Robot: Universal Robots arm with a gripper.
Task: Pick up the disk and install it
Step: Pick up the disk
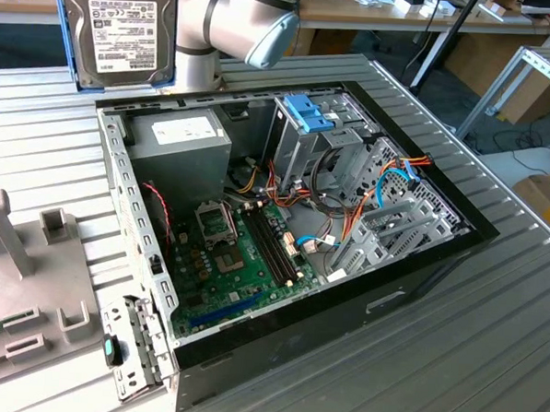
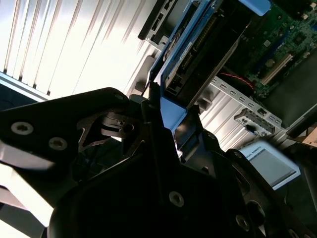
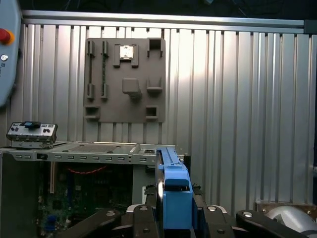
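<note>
The flat grey metal hard drive with light-blue plastic rail (image 1: pixel 118 27) is held upright near the open black computer case (image 1: pixel 344 302), clenched in the black hand (image 3: pixel 176 201). The drive's upper edge is cut off in the exterior view.

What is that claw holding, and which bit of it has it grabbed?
The claw holds the disk, pinching its light-blue rail.
</note>
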